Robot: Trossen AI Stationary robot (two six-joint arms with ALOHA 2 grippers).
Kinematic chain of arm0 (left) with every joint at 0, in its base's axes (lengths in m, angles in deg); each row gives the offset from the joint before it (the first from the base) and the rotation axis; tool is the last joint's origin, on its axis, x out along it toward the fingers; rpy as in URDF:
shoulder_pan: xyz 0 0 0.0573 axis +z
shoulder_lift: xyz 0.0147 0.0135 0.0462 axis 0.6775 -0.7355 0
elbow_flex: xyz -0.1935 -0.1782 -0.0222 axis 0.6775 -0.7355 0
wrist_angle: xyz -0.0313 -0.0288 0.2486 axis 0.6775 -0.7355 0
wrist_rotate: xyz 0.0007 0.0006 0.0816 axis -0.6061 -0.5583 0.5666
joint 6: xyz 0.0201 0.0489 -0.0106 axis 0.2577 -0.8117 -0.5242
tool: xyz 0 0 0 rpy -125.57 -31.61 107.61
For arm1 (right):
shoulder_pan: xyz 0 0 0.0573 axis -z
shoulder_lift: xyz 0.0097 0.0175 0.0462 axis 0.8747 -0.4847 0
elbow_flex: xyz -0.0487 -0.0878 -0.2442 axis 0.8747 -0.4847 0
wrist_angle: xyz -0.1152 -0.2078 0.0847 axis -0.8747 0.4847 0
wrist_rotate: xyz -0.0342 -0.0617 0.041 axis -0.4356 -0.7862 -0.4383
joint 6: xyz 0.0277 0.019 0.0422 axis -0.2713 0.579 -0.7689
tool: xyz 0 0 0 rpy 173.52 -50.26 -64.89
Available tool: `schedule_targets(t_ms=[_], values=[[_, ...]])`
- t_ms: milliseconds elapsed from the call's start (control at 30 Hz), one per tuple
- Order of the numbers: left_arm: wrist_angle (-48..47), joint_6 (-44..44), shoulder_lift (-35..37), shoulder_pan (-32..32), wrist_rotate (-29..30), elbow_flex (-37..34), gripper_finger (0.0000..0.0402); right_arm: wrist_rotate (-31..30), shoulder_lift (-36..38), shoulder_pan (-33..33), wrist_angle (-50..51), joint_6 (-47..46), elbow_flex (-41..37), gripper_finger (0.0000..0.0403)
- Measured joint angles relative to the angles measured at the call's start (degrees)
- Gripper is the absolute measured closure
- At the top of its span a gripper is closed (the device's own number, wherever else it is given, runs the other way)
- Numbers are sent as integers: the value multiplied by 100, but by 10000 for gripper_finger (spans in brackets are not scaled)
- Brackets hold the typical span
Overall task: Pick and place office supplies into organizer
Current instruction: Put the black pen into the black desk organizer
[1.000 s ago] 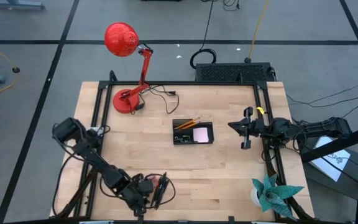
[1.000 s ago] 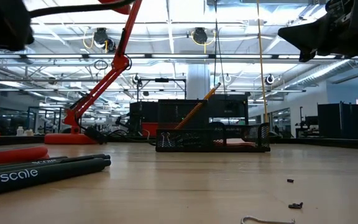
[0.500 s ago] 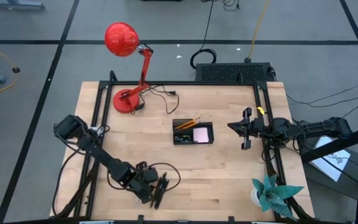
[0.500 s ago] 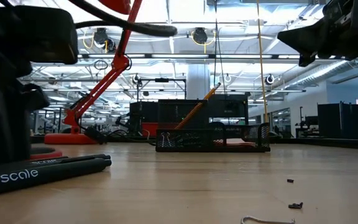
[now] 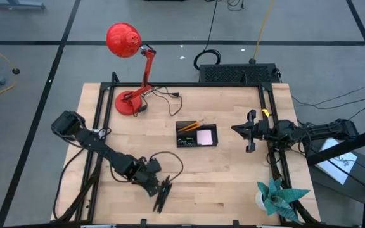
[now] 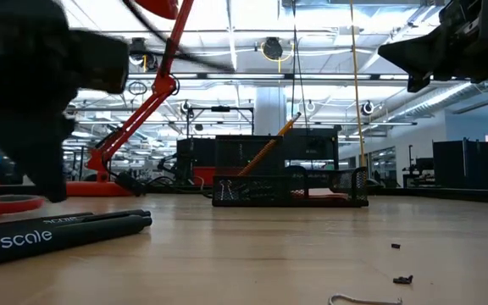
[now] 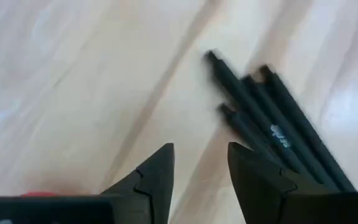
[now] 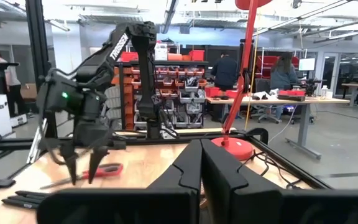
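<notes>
Already the organizer (image 5: pixel 196 135) at mid-tabletop holds part of the set: orange pencils (image 5: pixel 191 125) lean in one compartment and a pale pink pad (image 5: pixel 204 137) lies in another, with some small bits beside them that cannot be made out. Left to go, by the look of it: the black pens (image 7: pixel 272 134) lying loose in a bundle near the front edge, the red-handled scissors (image 8: pixel 95 172) just beside them, and a few tiny clips (image 6: pixel 403 279) scattered on the wood. The left pincer (image 7: pixel 201 180) hangs low over the tabletop, fingers apart and empty, with the pens just ahead of its tips and slightly off to one side. The right pincer (image 5: pixel 251 131) waits closed and empty, raised beside the organizer.
</notes>
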Motion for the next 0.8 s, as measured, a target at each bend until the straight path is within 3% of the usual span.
schedule_targets(t_ms=[100,300,433,800], values=[[-104,127,-129,47,-310,-18,256,0,-25,0,53,-86,0,399],[746,-46,-138,51,-691,13,287,0,-69,0,68,-90,0,399],[1246,-520,-127,86,-677,42,290,0,-81,0,83,-89,0,399],[652,-1317,-125,705,-317,455,289,0,-84,0,82,-90,0,399]])
